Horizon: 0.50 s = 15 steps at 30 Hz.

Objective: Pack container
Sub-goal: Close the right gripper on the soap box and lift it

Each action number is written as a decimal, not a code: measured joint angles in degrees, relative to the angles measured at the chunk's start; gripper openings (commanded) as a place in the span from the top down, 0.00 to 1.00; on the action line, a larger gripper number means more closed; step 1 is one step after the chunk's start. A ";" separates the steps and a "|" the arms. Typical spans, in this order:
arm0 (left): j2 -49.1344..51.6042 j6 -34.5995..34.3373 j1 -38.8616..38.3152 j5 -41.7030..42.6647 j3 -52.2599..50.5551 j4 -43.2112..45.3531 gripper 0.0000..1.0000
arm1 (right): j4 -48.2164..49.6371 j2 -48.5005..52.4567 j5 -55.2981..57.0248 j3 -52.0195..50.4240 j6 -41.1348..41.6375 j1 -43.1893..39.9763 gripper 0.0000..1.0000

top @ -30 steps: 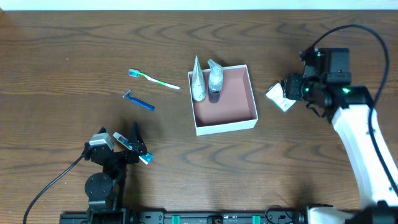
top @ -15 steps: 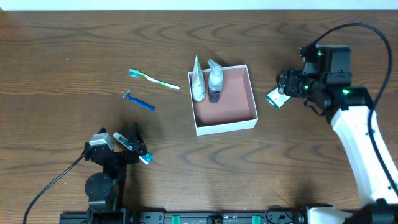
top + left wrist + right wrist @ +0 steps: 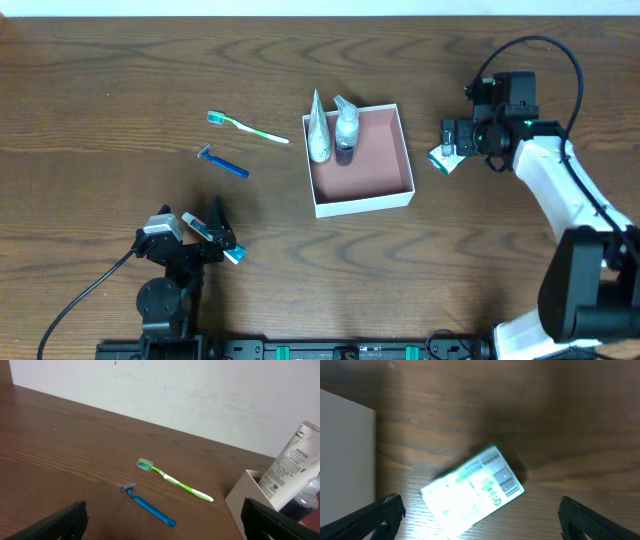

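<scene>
The white-walled container (image 3: 380, 155) sits near the right pincer (image 3: 452, 146), on its left. That pincer's jaws gape wide, the small green-and-white packet (image 3: 472, 492) lying loose on the table (image 3: 470, 260) between them. The left pincer (image 3: 222, 238) is spread wide too, empty, toothbrush (image 3: 248, 127) and razor (image 3: 224, 163) ahead of it.

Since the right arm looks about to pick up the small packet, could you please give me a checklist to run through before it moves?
1. Right gripper open: ok, fingers wide apart.
2. Packet between its fingers: ok, flat on the table, untouched.
3. Room in container: ok, much of its floor is bare.
4. Left gripper clear: ok, open, far from the container.
5. Toothbrush and razor packed: not ok, both lie on the table.
</scene>
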 measured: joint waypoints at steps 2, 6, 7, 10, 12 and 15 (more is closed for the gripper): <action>0.00 0.00 0.00 0.02 0.00 0.00 0.02 | -0.04 1.79 0.00 0.00 -0.17 -0.55 0.01; 0.00 0.00 0.00 0.00 0.00 0.00 0.02 | 0.74 5.55 0.00 0.00 -1.95 -1.18 0.01; 0.00 0.00 0.00 0.00 0.00 0.00 0.02 | 1.29 6.29 -0.04 0.00 -2.82 -1.31 0.01; -0.02 0.00 0.00 0.00 0.00 0.00 0.02 | 2.54 7.54 -0.28 0.00 -6.01 -1.33 0.01; 0.00 0.00 0.00 0.00 0.00 0.00 0.02 | 3.76 7.58 -0.81 0.00 -8.63 -1.33 0.01; 0.00 0.00 0.00 0.00 0.00 0.00 0.02 | 5.20 7.58 -1.79 0.00 -12.44 -1.33 0.01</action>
